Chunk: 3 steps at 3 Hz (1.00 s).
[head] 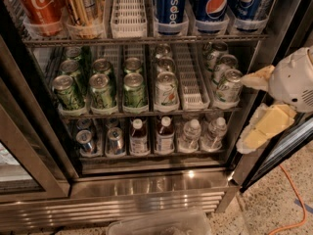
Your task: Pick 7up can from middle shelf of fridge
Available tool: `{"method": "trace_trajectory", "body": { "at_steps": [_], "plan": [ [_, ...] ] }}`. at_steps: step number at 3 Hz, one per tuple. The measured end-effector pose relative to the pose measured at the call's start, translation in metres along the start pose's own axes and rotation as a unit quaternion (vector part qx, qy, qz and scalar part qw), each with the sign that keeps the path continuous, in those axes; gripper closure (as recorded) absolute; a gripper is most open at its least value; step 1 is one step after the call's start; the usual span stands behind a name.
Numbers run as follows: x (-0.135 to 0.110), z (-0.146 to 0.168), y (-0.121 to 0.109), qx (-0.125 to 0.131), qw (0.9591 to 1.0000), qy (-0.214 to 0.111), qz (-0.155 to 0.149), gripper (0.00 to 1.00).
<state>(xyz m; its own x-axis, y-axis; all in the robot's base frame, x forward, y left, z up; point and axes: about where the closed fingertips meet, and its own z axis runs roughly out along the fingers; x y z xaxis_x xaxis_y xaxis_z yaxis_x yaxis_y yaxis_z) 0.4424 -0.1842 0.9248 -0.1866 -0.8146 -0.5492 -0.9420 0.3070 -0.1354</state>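
The fridge (146, 185) stands open, showing its wire shelves. On the middle shelf (146, 112) a pale silver-white 7up can (167, 89) with a red spot stands at the front of the fourth lane, with more like it behind. Dark green cans (101, 90) fill the three lanes to its left. Whitish cans (228, 86) stand in the right lane. My gripper (257, 104), white with yellow padded fingers (266, 126), hangs at the right, outside the shelf front, beside the right lane. Its fingers are spread apart and hold nothing.
The top rack holds a Coca-Cola can (39, 6), a gold can (83, 9) and blue Pepsi cans (170, 6). The bottom rack holds small cans (85, 142) and small bottles (164, 136). The dark door frame (274, 151) runs behind the gripper. An orange cable (293, 199) lies on the floor. A clear plastic bin (161, 223) sits below.
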Motion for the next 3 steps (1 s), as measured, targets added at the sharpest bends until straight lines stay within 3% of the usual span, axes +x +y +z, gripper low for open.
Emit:
{"method": "trace_trajectory", "body": {
  "at_steps": [1, 2, 3],
  "plan": [
    [-0.017, -0.001, 0.006, -0.009, 0.9994, -0.034, 0.008, 0.0],
    [-0.017, -0.001, 0.006, -0.009, 0.9994, -0.034, 0.008, 0.0],
    [-0.014, 0.013, 0.005, 0.012, 0.9972, -0.042, 0.061, 0.0]
  ]
}}
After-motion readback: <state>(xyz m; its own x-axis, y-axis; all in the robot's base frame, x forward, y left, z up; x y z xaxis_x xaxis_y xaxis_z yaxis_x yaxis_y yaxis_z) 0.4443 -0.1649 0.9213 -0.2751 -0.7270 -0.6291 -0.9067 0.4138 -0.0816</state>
